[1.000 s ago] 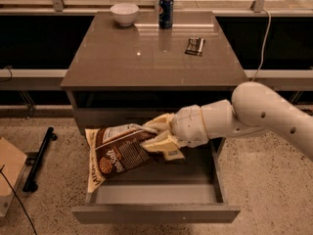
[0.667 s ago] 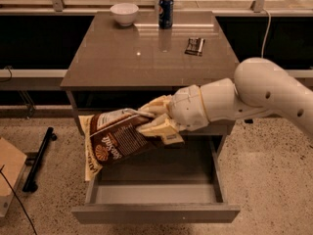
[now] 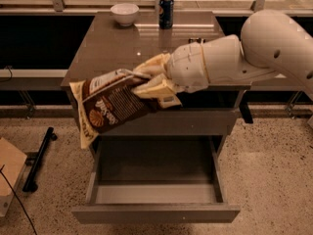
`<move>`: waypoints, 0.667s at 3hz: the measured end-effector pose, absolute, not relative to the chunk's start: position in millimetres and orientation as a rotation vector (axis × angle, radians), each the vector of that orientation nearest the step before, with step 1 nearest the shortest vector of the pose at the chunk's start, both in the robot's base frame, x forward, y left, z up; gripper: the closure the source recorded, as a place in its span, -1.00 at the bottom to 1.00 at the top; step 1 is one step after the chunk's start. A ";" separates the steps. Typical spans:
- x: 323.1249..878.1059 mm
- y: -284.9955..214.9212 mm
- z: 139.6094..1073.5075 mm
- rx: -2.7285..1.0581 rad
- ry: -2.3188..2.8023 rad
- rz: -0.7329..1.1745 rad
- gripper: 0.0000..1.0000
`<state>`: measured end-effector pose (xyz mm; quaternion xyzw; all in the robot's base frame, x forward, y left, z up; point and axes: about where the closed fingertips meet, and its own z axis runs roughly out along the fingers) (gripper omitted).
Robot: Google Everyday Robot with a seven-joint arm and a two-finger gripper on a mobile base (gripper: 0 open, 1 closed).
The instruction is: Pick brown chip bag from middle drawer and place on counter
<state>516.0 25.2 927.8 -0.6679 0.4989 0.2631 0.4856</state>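
Gripper (image 3: 143, 80) at frame centre, fingers (image 3: 156, 89) clamped on the brown chip bag (image 3: 110, 109). I hold it above the open middle drawer (image 3: 156, 213), level with the worktop (image 3: 112, 45).

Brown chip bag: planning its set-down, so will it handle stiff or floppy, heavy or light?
Probably floppy: the brown chip bag sags down-left from the gripper shut on its upper end, above the middle drawer. Likely light: one end-pinch holds it.

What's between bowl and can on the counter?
Bare counter between bowl and can, camera view. Claw clamps the brown chip bag by the counter's front-left edge.
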 end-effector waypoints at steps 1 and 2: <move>543.1 21.5 954.0 -1.565 1.204 0.582 1.00; 576.5 17.6 970.4 -1.480 1.205 0.537 1.00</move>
